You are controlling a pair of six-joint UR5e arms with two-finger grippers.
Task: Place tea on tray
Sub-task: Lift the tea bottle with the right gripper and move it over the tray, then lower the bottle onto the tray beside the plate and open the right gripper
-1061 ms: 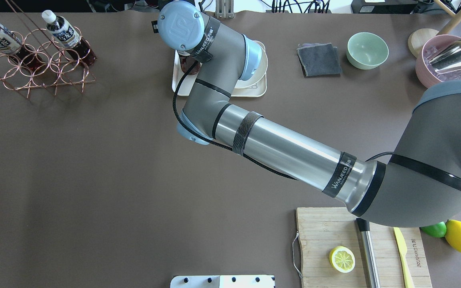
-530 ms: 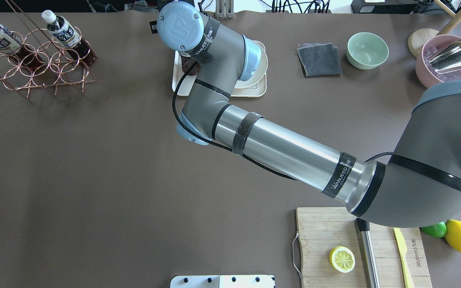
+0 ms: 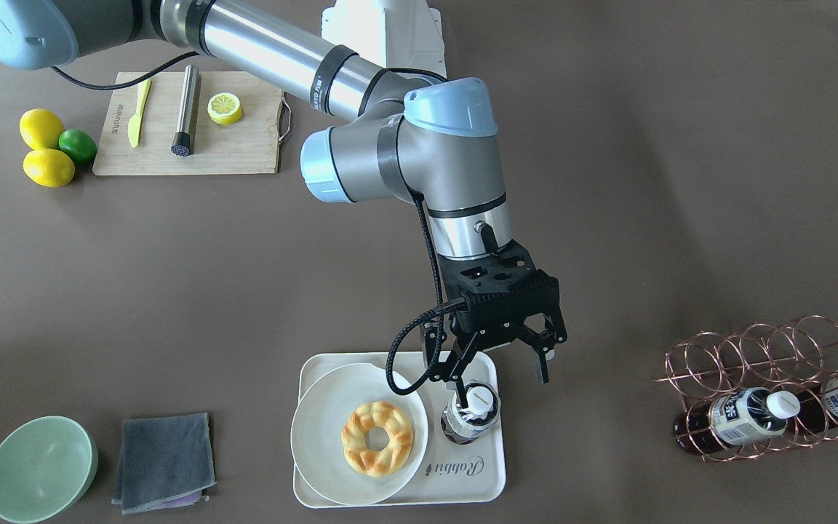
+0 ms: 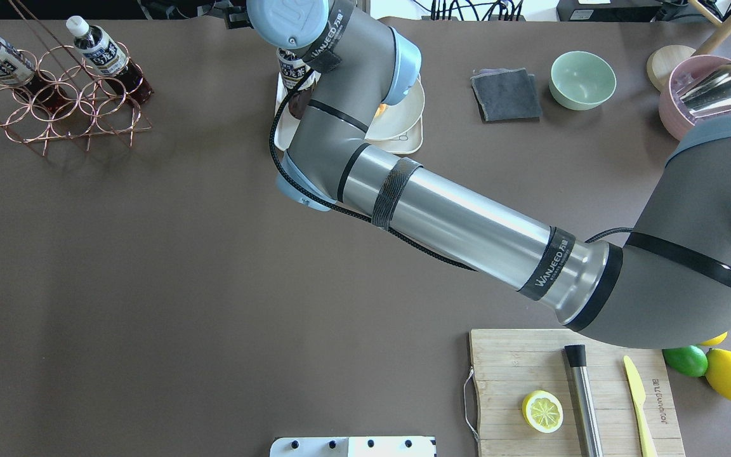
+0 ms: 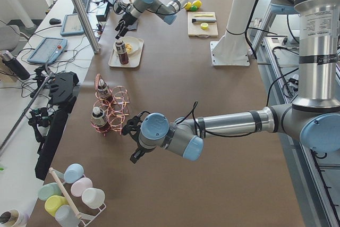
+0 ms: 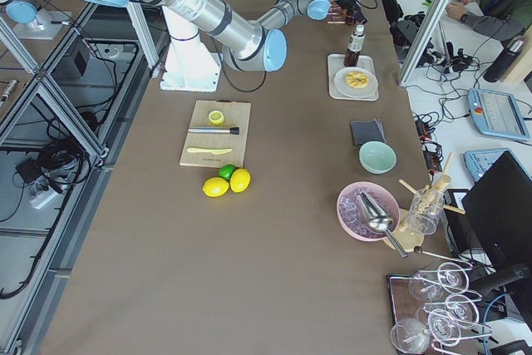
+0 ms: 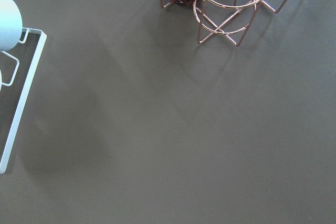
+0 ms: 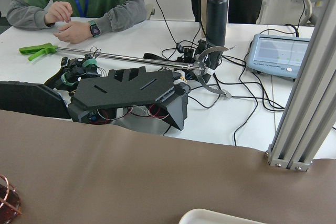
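The tea, a small bottle with a white cap, stands upright on the right part of the cream tray, next to a round plate. It also shows in the overhead view and in the exterior left view. My right gripper is open just above the bottle, its fingers spread and holding nothing. My left gripper shows only in the exterior left view, well above the table near the wire rack. It is open.
A copper wire rack holds two more tea bottles. A white plate with a doughnut fills the tray's left part. A green bowl, a grey cloth and a cutting board are nearby.
My right wrist has lifted. The bottle's label now shows on the tray beside the wrist.
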